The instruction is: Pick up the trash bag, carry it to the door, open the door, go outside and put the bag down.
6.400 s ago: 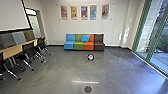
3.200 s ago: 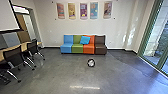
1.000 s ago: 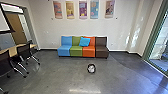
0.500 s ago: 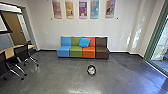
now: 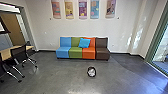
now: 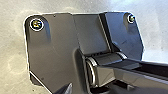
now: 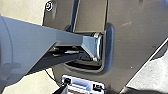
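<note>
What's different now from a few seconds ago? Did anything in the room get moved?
The robot itself moved: it drove forward, so the sofa and the round black-and-white thing on the floor look nearer. Nothing in the room visibly shifted on its own. Whether anything was gripped or let go, I can't tell. The blue cushion stayed on the sofa, and the posters stayed on the wall.

Posters [image 5: 82,9] cut off @ head-view top (details too sm., tbh).

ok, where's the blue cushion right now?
Head view, near the middle: the blue cushion leans against the back of the sofa, where its green section meets the orange one.
</note>
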